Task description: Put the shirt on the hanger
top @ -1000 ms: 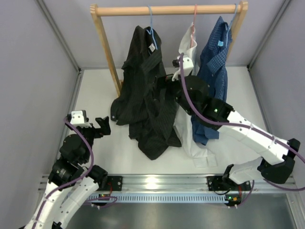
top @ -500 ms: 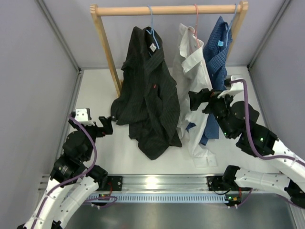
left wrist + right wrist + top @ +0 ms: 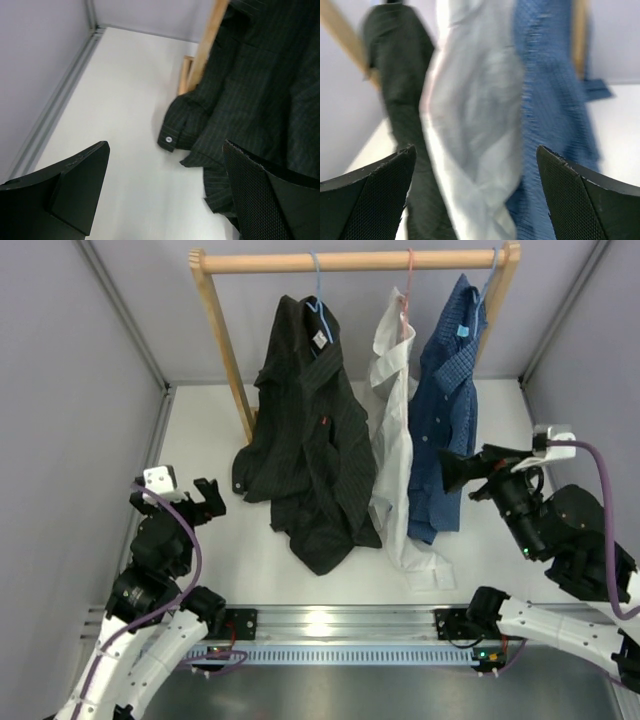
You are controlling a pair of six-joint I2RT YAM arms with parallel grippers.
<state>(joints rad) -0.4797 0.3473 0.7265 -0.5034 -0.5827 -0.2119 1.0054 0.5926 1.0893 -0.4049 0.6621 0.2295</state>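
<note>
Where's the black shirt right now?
Top view: the black shirt hangs from the light-blue hanger on the wooden rail, leftmost garment, beside the white shirt, its tail pooled on the table.

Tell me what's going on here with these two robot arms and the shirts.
The black shirt hangs on the light-blue hanger on the wooden rail, next to a white shirt and a blue shirt. Its lower part lies on the table. Both arms are clear of the clothes: the left claw and the right claw are open and hold nothing.
</note>
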